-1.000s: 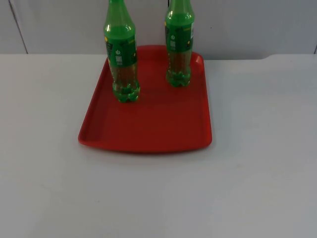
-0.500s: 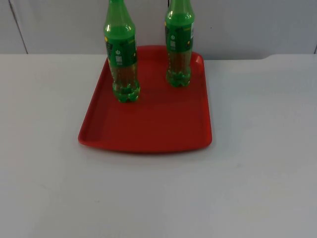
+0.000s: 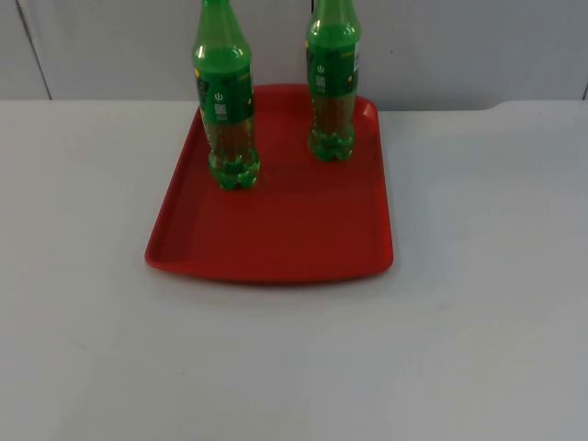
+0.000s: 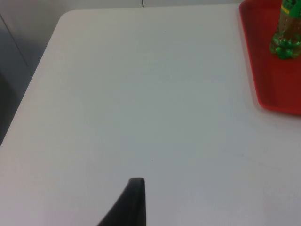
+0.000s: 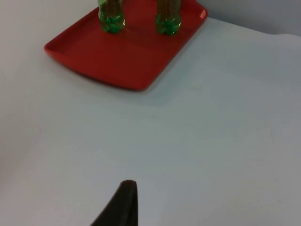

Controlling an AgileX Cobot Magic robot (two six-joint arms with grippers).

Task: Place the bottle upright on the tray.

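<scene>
Two green bottles stand upright on the red tray (image 3: 276, 230). One bottle (image 3: 225, 101) is at the tray's back left, the other (image 3: 333, 83) at its back right. The left wrist view has the tray's edge (image 4: 270, 84) and one bottle base (image 4: 284, 40) off to the side. My left gripper (image 4: 134, 202) waits over bare table, well apart from the tray. In the right wrist view the tray (image 5: 122, 61) lies ahead with both bottle bases (image 5: 111, 19) (image 5: 168, 21) on it. My right gripper (image 5: 122, 205) waits over the table, short of the tray. Neither holds anything.
The white table (image 3: 478, 322) spreads wide in front of the tray and to its sides. A grey partition wall (image 3: 459, 46) closes off the back just behind the bottles. The table's rounded corner (image 4: 63, 19) and its side edge appear in the left wrist view.
</scene>
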